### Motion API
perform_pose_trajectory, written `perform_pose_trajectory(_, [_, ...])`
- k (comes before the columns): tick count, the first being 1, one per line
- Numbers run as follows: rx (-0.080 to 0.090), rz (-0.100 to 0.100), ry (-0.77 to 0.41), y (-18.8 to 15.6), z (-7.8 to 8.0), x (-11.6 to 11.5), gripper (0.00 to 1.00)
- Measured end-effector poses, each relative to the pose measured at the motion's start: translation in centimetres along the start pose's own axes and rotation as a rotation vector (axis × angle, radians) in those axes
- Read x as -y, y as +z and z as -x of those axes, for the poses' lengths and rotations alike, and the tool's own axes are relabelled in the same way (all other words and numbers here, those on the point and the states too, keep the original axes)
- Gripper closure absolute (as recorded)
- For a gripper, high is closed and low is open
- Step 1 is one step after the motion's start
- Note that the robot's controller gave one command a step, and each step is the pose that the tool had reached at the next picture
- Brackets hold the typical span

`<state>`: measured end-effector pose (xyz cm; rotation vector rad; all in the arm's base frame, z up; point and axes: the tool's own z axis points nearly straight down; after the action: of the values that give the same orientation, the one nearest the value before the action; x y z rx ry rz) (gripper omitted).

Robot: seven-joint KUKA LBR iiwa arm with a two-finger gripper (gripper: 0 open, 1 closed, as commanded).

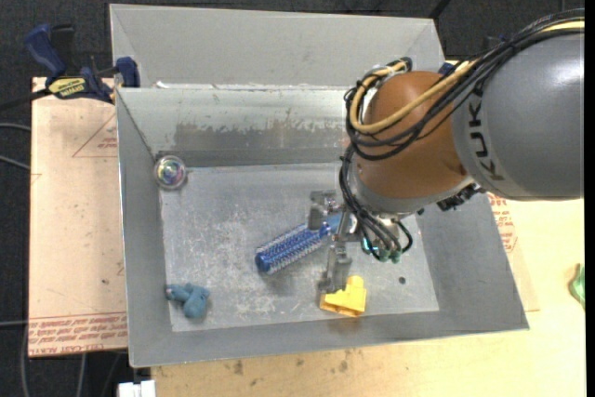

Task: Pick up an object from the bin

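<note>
Right of the bin's (pixel 232 60) centre, the hand (pixel 329 239) is down at floor level under the arm's orange cover (pixel 409 139), with black and yellow cables (pixel 370 107) looped over that cover. Fingers look spread – one lies toward the far wall, the other toward the near wall, its tip just beside a yellow piece (pixel 345 297) close to the near wall. The right end of a blue bristled brush (pixel 290 247) lies between the two fingers; whether either one touches it cannot be told. The brush lies flat on the floor, slanted, with its bristled end toward the near-left. Well apart from it – a shiny ball (pixel 170 170) in the far-left corner and a blue lump (pixel 189 298) in the near-left corner.
</note>
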<state>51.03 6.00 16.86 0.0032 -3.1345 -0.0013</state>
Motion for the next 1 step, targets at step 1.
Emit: perform_pose_trajectory(1, [0.007, 0.000, -0.254, 8.71, 5.66, -1.94, 0.00])
